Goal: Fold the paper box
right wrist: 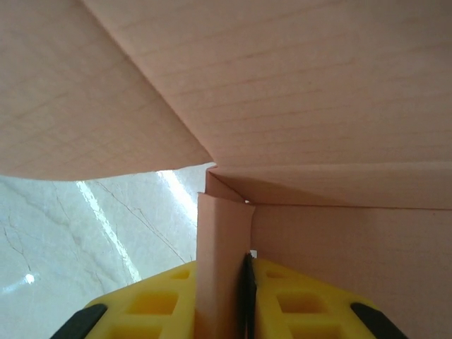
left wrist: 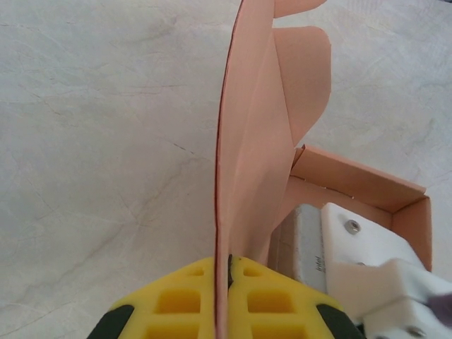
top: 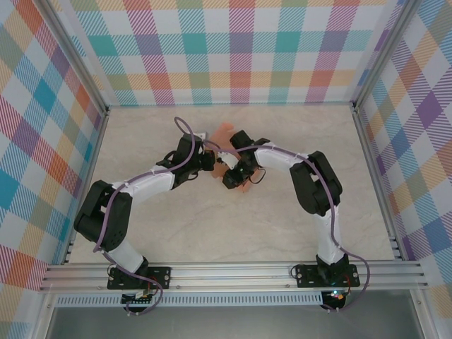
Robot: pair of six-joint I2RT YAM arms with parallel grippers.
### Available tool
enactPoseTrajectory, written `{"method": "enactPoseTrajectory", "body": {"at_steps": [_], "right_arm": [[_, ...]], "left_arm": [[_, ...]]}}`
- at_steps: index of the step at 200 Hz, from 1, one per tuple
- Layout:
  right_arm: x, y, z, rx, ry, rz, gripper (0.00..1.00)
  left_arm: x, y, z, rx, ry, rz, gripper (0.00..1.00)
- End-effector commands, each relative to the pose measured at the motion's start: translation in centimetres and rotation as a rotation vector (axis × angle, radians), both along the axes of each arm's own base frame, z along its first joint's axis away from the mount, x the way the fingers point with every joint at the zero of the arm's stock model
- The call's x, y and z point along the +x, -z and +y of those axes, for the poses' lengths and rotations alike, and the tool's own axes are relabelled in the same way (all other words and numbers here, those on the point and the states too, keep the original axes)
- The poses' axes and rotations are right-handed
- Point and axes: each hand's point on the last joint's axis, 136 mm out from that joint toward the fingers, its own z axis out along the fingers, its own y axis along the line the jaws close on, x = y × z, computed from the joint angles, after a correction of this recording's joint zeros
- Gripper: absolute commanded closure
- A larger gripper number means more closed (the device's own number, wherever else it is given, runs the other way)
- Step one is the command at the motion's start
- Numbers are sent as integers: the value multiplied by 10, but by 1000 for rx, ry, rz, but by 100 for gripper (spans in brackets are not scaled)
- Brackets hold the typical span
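The paper box (top: 224, 133) is salmon-orange cardboard, partly folded, held between both arms at the table's middle. My left gripper (top: 211, 163) reaches it from the left and my right gripper (top: 233, 176) from the right. In the left wrist view my left gripper (left wrist: 227, 263) is shut on a tall upright panel of the paper box (left wrist: 254, 141), seen edge-on. Behind the panel an open tray-like part (left wrist: 353, 180) shows, with the right arm's white head (left wrist: 367, 261) in it. In the right wrist view my right gripper (right wrist: 236, 263) is part open around a narrow flap (right wrist: 222, 233) at an inner corner of the paper box (right wrist: 296, 92).
The pale marbled table (top: 176, 233) is ringed by plaid walls (top: 233, 49) at the back and sides. An aluminium rail (top: 233, 272) carries both arm bases along the near edge. The left arm's purple cable (top: 185, 127) loops close to the box.
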Motion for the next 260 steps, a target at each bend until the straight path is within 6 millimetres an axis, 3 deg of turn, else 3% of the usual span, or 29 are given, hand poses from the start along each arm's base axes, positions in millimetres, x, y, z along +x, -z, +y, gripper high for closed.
{"method": "enactPoseTrajectory", "body": {"at_steps": [1,16,54,91,120,148,170,205,236,260], "right_arm": [[-40,24,1,9,-7,228,79],[-43,30,0,17,0,243,76],[-41,21,6,93,15,265,88],[-36,16,5,90,4,254,87],[-33,6,9,129,-3,220,78],[-23,-22,14,195,-12,100,75],[-13,-51,13,226,-12,-26,63],[-3,-91,7,246,-5,-187,52],[13,-116,-12,195,88,-335,47],[29,-141,-38,158,275,-469,46]], "left_arm": [[-16,20,3,53,14,78,100],[-16,18,4,51,9,72,100],[-17,20,5,50,4,75,100],[-16,21,3,54,8,80,100],[-15,21,4,58,4,81,100],[-15,22,6,73,-8,84,100],[-15,22,7,79,-13,88,100],[-12,14,5,55,-28,98,100],[-8,8,3,32,-57,125,100],[-3,2,2,3,-79,127,100]]}}
